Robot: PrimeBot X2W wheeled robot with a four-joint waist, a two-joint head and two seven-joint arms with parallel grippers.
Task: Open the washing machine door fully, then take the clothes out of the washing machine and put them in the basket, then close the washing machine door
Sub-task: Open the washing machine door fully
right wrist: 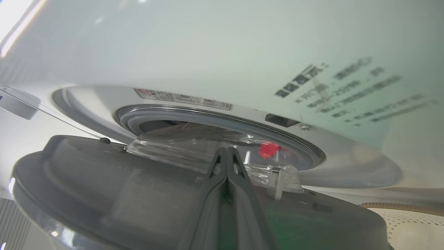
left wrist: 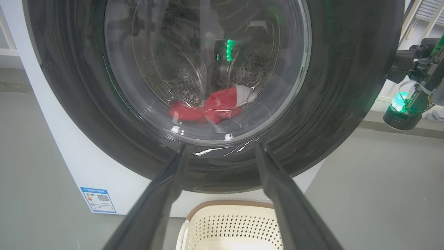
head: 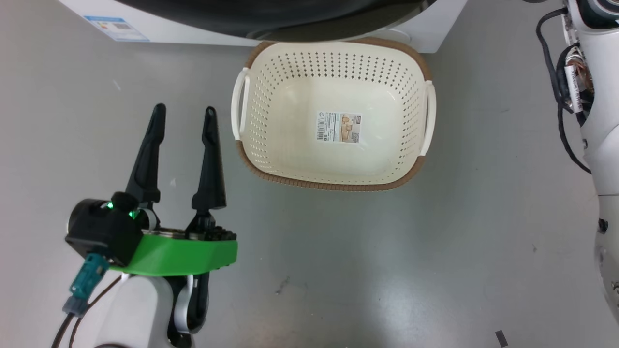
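The cream basket (head: 338,185) stands empty on the floor just in front of the white washing machine (head: 193,29). In the left wrist view the washing machine door (left wrist: 347,86) faces me, and the red clothes (left wrist: 215,106) lie in the drum behind its glass. My left gripper (head: 184,108) hangs open and empty left of the basket, its tips (left wrist: 221,147) short of the door's lower rim. In the right wrist view the door (right wrist: 104,194) stands ajar. My right gripper (right wrist: 226,151) is shut, lying along the door's inner face near the glass bowl. A patch of the clothes (right wrist: 267,150) shows inside the grey gasket.
My right arm (head: 599,121) with its cables runs down the head view's right edge. Its wrist (left wrist: 412,86) shows beside the door's right rim. A blue label (head: 116,28) marks the machine's lower left corner. Grey floor (head: 435,266) lies around the basket.
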